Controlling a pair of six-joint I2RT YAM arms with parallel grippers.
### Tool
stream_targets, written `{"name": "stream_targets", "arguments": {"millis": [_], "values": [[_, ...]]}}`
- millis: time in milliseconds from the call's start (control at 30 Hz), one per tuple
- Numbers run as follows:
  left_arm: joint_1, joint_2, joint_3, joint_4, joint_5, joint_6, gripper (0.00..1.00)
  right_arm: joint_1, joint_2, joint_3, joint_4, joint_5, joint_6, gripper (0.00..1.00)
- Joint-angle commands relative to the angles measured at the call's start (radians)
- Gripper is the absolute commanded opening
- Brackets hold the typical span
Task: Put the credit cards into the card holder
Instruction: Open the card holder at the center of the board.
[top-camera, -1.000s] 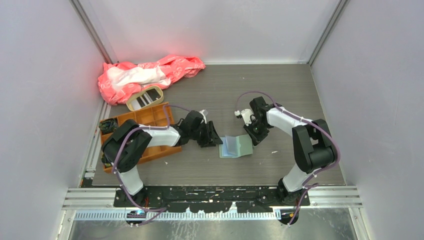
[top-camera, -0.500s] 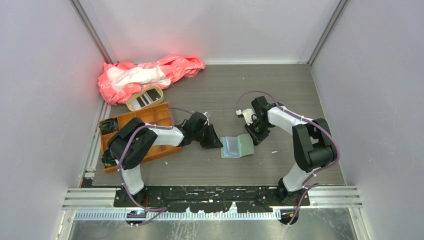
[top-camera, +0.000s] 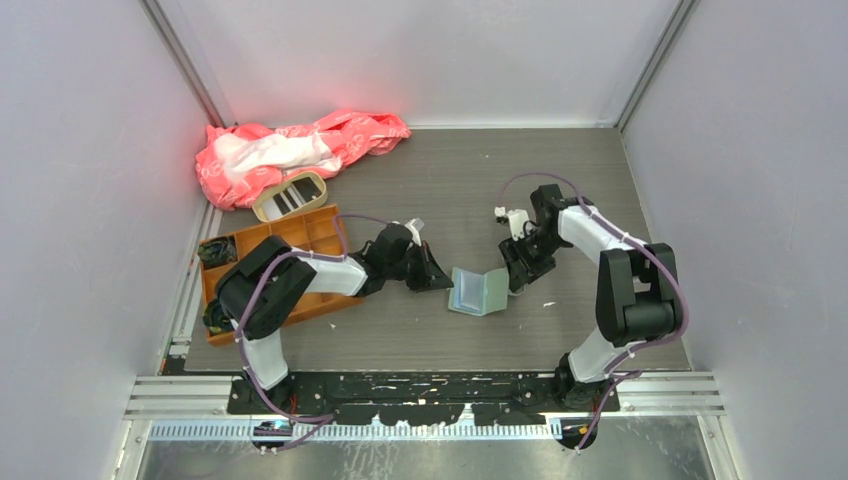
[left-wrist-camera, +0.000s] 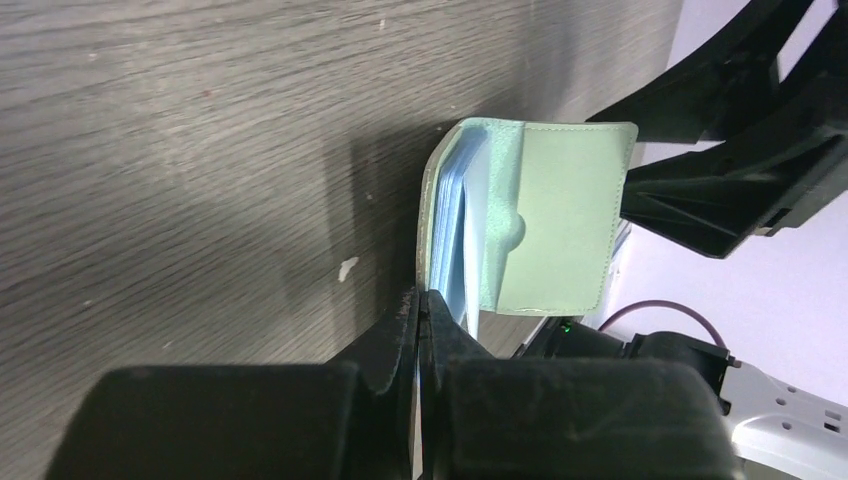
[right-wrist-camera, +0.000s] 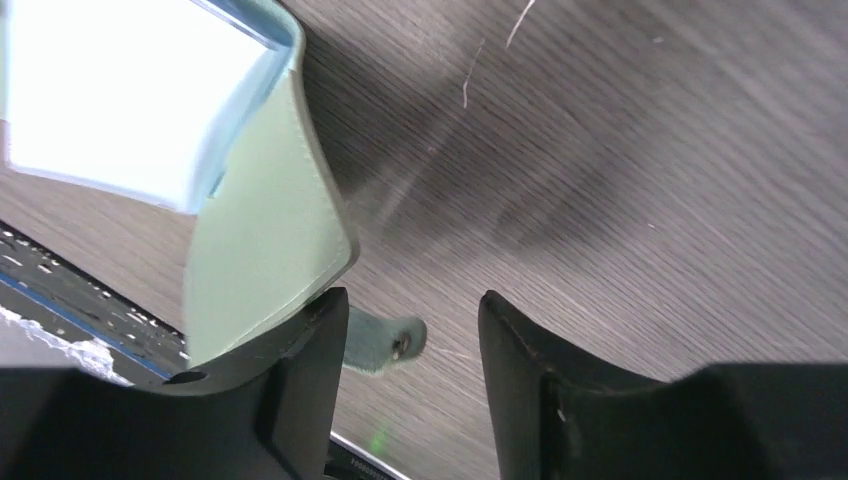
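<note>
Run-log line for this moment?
left end effector: shut, tips at wallet edge, hold unclear | right end effector: open, wallet flap leaning on it | wallet: standing half open

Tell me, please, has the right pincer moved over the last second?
Yes. The right pincer has swung rightward, away from the orange tray, its tips staying beside the card holder.

card holder (top-camera: 480, 291): between left gripper (top-camera: 443, 281) and right gripper (top-camera: 517, 279).
compartment tray (top-camera: 318, 222): left of the card holder.
round-cornered tray (top-camera: 268, 210): just behind the compartment tray, seemingly holding credit cards (top-camera: 292, 194).
plastic bag (top-camera: 290, 150): rear-left corner, behind both trays.
</note>
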Motion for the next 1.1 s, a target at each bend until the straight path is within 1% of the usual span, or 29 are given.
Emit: {"name": "stream_targets", "arguments": {"millis": [0,167,233,300,400,433,500,567,633,700,767,867,967,1067], "values": [[-0.014,-0.035,0.005,0.100,0.030,-0.010,0.00,-0.037,-0.103,0.102,-0.086,-0.060,-0.052,0.60],[-0.022,-0.046,0.013,0.100,0.031,-0.006,0.00,-0.074,-0.164,0.184,-0.171,-0.109,-0.115,0.63],[-0.022,-0.048,0.015,0.100,0.032,-0.005,0.00,-0.075,-0.187,0.206,-0.202,-0.171,-0.133,0.63],[-0.026,-0.052,0.017,0.100,0.031,-0.006,0.00,-0.074,-0.203,0.206,-0.218,-0.265,-0.139,0.63],[-0.027,-0.057,0.021,0.100,0.031,-0.005,0.00,-0.057,-0.208,0.145,-0.170,-0.373,-0.091,0.60],[-0.029,-0.058,0.022,0.100,0.029,-0.006,0.00,-0.037,-0.203,0.112,-0.131,-0.374,-0.062,0.58],[-0.031,-0.063,0.024,0.100,0.028,-0.005,0.00,0.017,-0.176,0.047,-0.071,-0.331,-0.024,0.50],[-0.033,-0.070,0.023,0.100,0.026,-0.007,0.00,0.056,-0.143,0.002,-0.025,-0.258,-0.001,0.41],[-0.035,-0.080,0.020,0.100,0.019,-0.006,0.00,0.072,-0.102,-0.013,0.003,-0.144,0.013,0.32],[-0.038,-0.093,0.015,0.101,0.014,-0.006,0.00,0.076,-0.034,-0.008,0.016,-0.076,0.023,0.26],[-0.038,-0.100,0.011,0.100,0.007,-0.002,0.00,0.087,0.029,0.008,0.030,-0.044,0.035,0.22],[-0.037,-0.103,0.010,0.100,0.006,-0.003,0.00,0.120,0.111,0.045,0.057,-0.033,0.059,0.21],[-0.038,-0.105,0.010,0.104,0.003,-0.006,0.00,0.130,0.170,0.109,0.088,-0.079,0.082,0.21],[-0.038,-0.103,0.019,0.114,0.002,-0.010,0.00,0.131,0.227,0.191,0.097,-0.166,0.092,0.22]]}}
